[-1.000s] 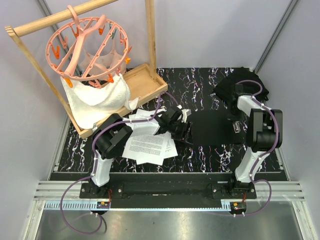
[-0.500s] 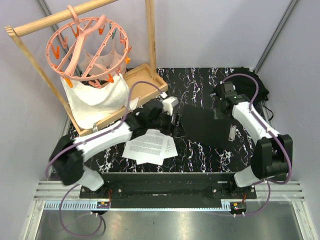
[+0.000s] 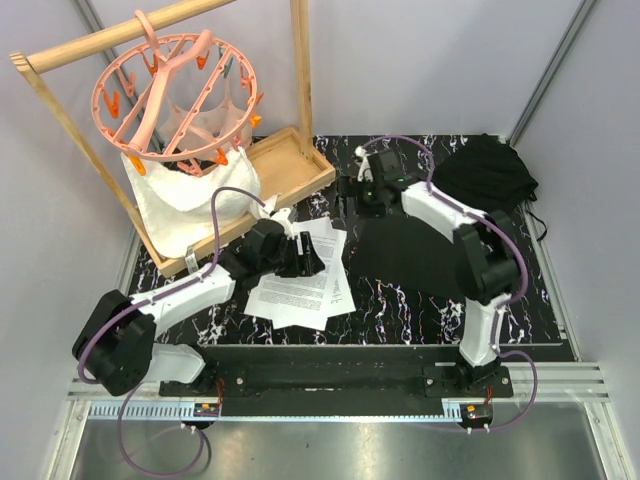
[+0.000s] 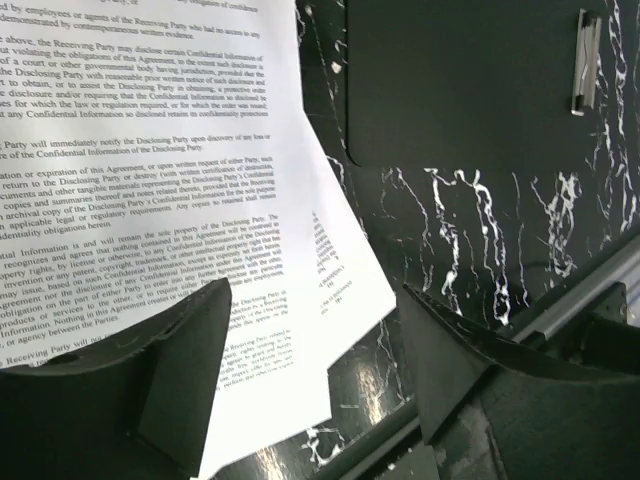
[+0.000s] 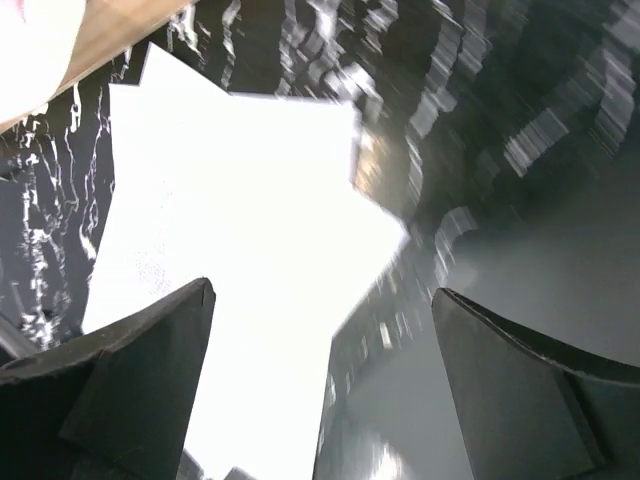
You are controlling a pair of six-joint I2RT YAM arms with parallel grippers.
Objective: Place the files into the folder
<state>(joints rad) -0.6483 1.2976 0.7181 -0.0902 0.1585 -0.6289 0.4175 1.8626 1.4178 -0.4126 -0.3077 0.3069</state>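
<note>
The files are white printed sheets fanned out on the marbled black table, left of centre. They fill the upper left of the left wrist view and show as a blurred white shape in the right wrist view. The folder lies flat to their right, a matte black board with a silver clip. My left gripper hovers open over the sheets' right edge, holding nothing. My right gripper is open and empty beyond the folder's far left corner.
A wooden rack with a tray stands at the back left, carrying a pink peg hanger and a white towel. A lumpy black fabric bundle sits at the back right. The table's metal front rail runs close by.
My right gripper opened at the folder's clip end and swung left to its far left corner. The folder shifted a little left. My left gripper drew back from the folder over the sheets.
</note>
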